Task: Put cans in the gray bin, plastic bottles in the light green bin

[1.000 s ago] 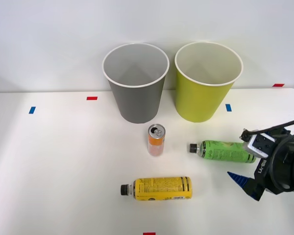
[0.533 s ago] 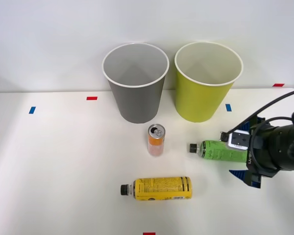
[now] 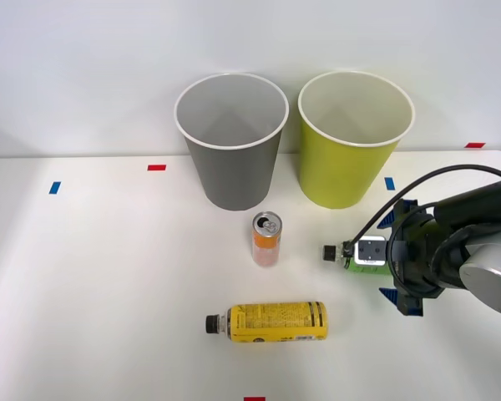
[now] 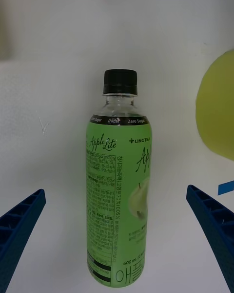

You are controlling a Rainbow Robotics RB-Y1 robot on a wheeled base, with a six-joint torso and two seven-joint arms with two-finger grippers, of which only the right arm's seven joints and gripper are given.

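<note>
Now right gripper (image 3: 394, 261) hovers over green-label bottle (image 4: 119, 185), blue fingers (image 4: 19, 224) spread wide either side, evidently lining up grasp; light green bin (image 3: 351, 167) near behind.

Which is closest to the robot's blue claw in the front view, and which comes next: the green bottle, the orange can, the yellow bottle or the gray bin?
From the right gripper:
1. Green-label bottle, lying directly under it, between the open fingers.
2. Orange can, upright, toward the robot's left.
3. Yellow-label bottle, lying nearer the robot; close to the can's rank.
4. Gray bin, at the back.
</note>
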